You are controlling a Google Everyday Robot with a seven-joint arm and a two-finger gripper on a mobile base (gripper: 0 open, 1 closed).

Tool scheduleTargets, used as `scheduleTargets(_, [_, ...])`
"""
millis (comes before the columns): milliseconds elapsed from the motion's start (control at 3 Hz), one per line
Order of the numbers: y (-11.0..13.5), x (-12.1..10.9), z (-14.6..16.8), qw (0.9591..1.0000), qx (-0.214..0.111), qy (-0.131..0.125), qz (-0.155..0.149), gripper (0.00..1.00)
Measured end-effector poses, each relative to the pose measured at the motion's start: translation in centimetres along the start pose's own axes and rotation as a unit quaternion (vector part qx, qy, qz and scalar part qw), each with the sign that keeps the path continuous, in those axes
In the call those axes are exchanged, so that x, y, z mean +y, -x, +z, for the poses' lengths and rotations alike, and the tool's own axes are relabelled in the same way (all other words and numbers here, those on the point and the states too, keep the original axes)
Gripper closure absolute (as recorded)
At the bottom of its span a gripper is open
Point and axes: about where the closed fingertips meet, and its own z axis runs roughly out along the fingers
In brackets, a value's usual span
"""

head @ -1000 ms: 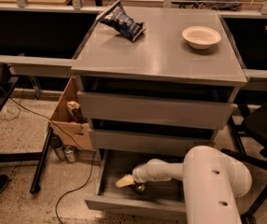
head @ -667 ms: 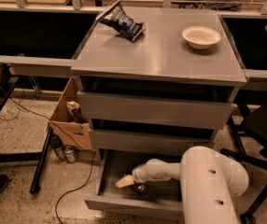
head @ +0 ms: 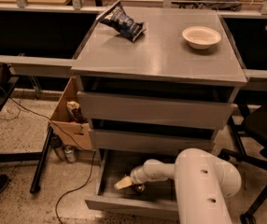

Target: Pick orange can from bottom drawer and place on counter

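The bottom drawer [head: 106, 202] is pulled open below the two shut drawers. My white arm reaches down into it from the lower right. My gripper [head: 125, 183] is low inside the drawer tray, left of centre. A small dark and orange thing, probably the orange can [head: 138, 188], shows just under the fingers, mostly hidden by them. The counter [head: 161, 50] is the grey top of the drawer unit, well above the gripper.
A white bowl [head: 201, 36] sits on the counter at the back right and a dark blue chip bag [head: 122, 22] at the back left. A cardboard box [head: 70, 120] and cans [head: 70, 153] stand on the floor to the left. A black chair [head: 264, 125] is at the right.
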Motion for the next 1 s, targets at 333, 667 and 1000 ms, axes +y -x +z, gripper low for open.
scheduleTargets(333, [-1.2,-0.3,1.4,0.9999,0.015,0.007,0.004,0.0])
scheduleTargets(667, [-2.8,-1.1,2.7,0.9995,0.027,0.013,0.013,0.02])
scheduleTargets(1000, [-3.3,-1.3,2.9,0.9994,0.029,0.013,0.015,0.24])
